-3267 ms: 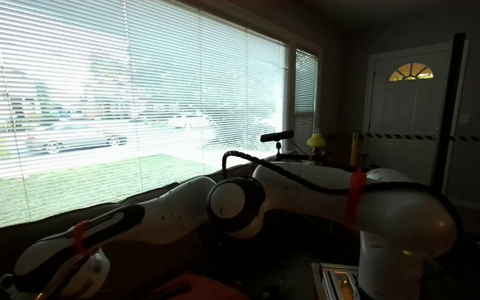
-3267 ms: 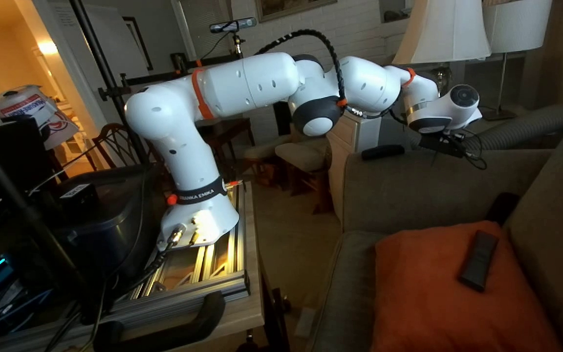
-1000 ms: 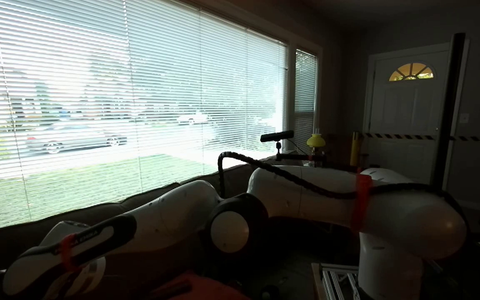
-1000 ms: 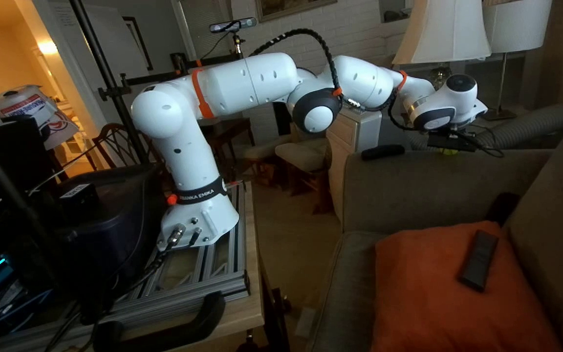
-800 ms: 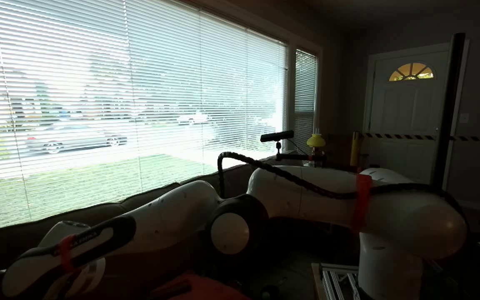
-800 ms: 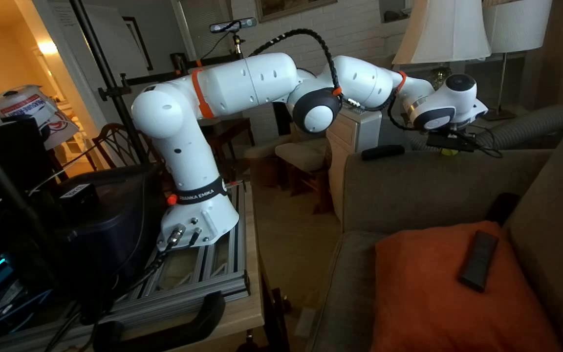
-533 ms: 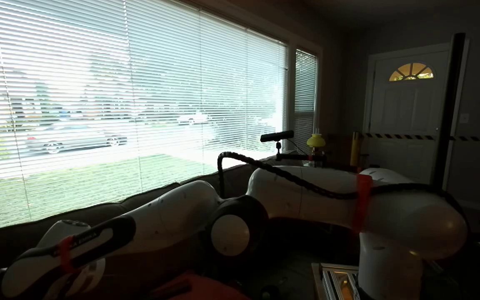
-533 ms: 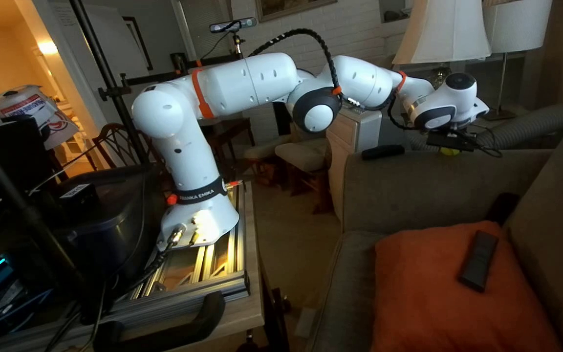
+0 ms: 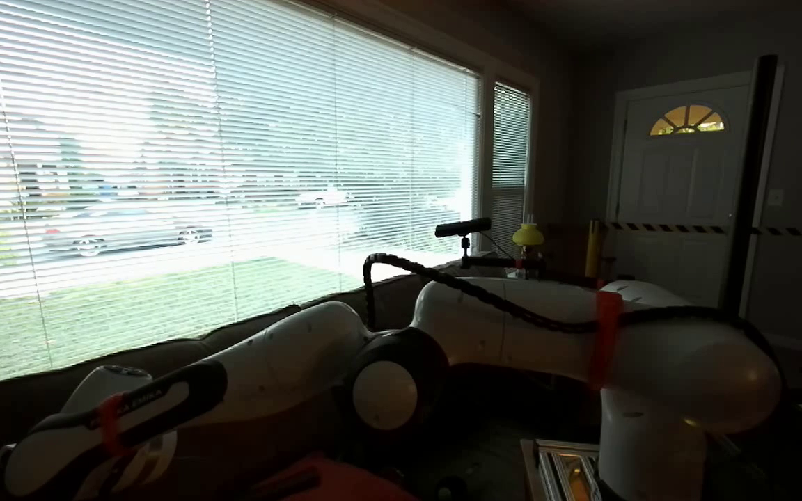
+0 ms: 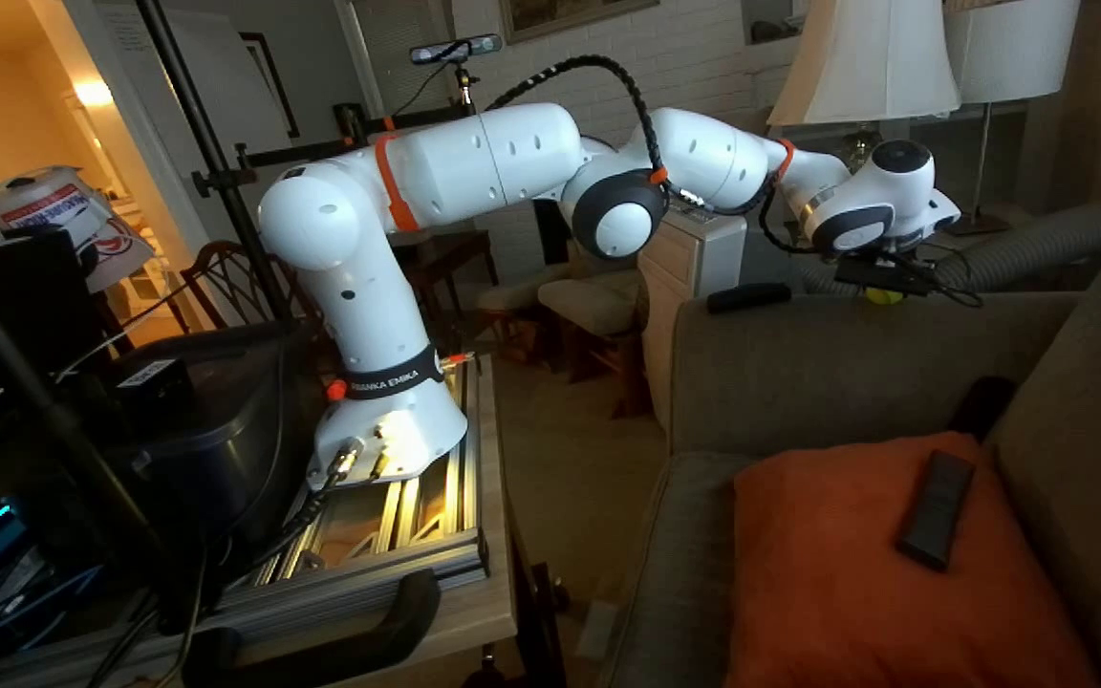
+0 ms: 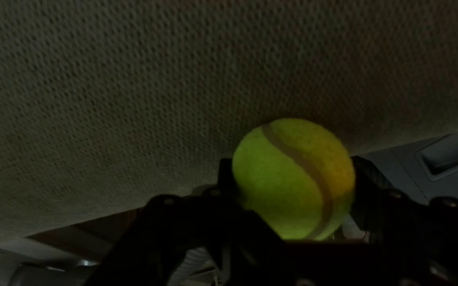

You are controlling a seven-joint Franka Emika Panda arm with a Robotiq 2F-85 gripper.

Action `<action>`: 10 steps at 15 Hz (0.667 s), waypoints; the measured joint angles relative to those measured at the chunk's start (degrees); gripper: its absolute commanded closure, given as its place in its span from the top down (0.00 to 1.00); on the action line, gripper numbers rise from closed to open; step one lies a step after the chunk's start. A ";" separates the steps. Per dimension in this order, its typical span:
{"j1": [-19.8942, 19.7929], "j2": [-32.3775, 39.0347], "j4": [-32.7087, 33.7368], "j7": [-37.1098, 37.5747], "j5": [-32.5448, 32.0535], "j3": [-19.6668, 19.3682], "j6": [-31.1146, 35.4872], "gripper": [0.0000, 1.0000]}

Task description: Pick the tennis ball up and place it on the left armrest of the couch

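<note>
The yellow-green tennis ball (image 11: 288, 178) sits between my gripper's (image 11: 292, 182) two black fingers in the wrist view, with a finger against each side. In an exterior view only a small part of the ball (image 10: 884, 297) shows below the dark gripper (image 10: 883, 275), at the top edge of the left armrest (image 10: 828, 373). I cannot tell whether the ball touches the armrest. The brown fabric (image 11: 133, 99) fills the upper wrist view just beyond the ball. The couch (image 10: 1086, 420) is brown. In an exterior view its back (image 9: 262, 334) shows behind my arm, and the gripper is hidden.
A black object (image 10: 748, 297) lies on the armrest's front end. An orange pillow (image 10: 856, 545) with a dark remote (image 10: 936, 509) lies on the seat. A lamp (image 10: 866, 67) and a grey ribbed hose (image 10: 1038, 248) stand behind the armrest. A white cabinet (image 10: 699, 253) stands beside it.
Since about three seconds ago, my hand has moved slightly and tilted above the armrest, and the ball has come into view beneath it. Over the last second, hand and ball shift only very slightly.
</note>
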 measured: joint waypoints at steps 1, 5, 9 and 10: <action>0.01 0.00 0.00 0.08 0.00 -0.01 0.00 0.64; 0.01 0.00 0.01 0.37 -0.08 -0.11 0.00 1.00; 0.03 0.01 0.01 1.09 -0.21 -0.84 0.00 1.00; 0.04 0.01 0.01 1.19 -0.23 -0.97 0.00 1.00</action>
